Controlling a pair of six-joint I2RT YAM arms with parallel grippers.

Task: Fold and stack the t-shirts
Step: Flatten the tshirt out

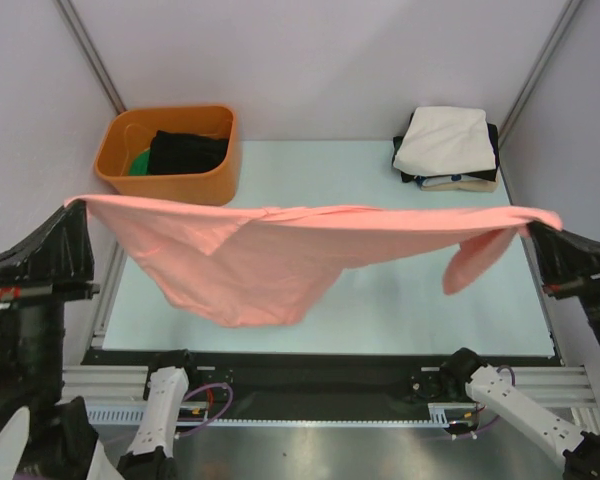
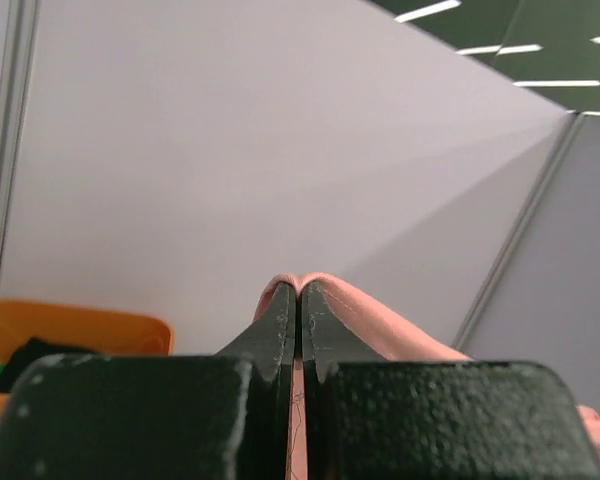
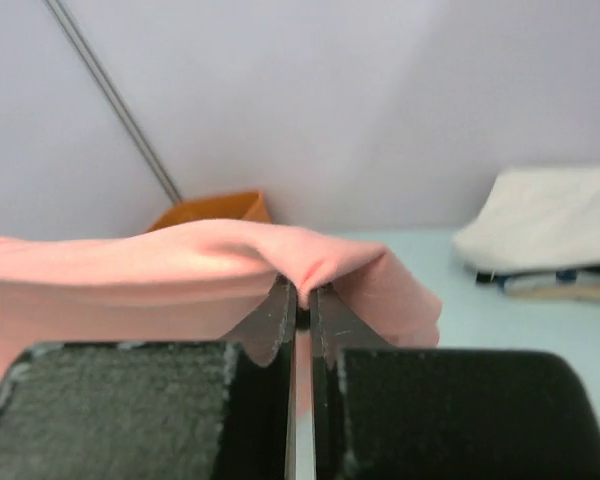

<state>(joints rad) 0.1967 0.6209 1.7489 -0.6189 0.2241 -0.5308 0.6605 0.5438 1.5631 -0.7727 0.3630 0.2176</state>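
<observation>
Salmon-pink t-shirt (image 1: 250, 262), from above: hangs in the air between the two arms. Its upper edge is pulled almost taut from left to right, its body sags over the surface (image 1: 380, 300), and one sleeve dangles near the right end.
Left arm (image 1: 50, 250), from above: raised at the left side, with the left jaws closed on the shirt's left corner.
Right arm (image 1: 580, 262), from above: raised at the right side, with the right jaws closed on the opposite corner.
Folded stack (image 1: 448, 148): sits at the far right corner of the surface, a cream-white shirt on top of darker ones, well apart from the hanging shirt.
Orange tub (image 1: 180, 185): stands at the far left with dark cloth inside.
Left wrist view: the left jaws are pressed together, with pink cloth (image 2: 360, 320) pinched at their tips and falling away to the right. The tub's rim (image 2: 80, 325) shows low on the left.
Right wrist view: the right jaws are clamped on a fold of the shirt (image 3: 180, 260). The stack (image 3: 550, 225) lies beyond to the right and the tub (image 3: 215, 208) far behind.
Step in hand: as I read it, spreading. The shirt is lifted and stretched and not yet laid down, so no fold has begun.
Next move calls for: both arms lowering together at matched height, with the edge under tension so the body lands flat on the bare surface in front of the stack. The loose sleeve looks likely to tuck under and would need smoothing.
</observation>
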